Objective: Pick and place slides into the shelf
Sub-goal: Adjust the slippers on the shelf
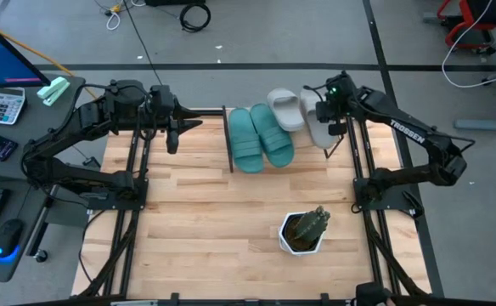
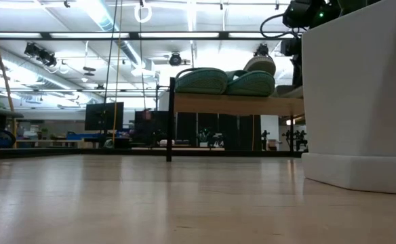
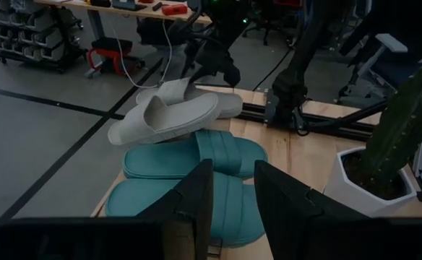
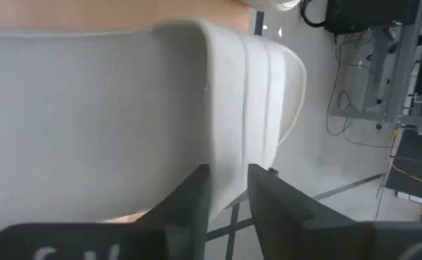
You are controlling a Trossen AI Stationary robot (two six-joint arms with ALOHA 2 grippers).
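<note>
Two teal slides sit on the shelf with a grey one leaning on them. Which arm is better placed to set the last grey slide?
Right. The right gripper is over the second grey slide on the shelf's right end; the left gripper hangs off the shelf's other end.

The right gripper (image 1: 324,117) covers part of one grey slide (image 1: 315,119). That slide fills much of the right wrist view, one end cut off. The white pot (image 2: 361,102) runs past the low view's edge.
</note>
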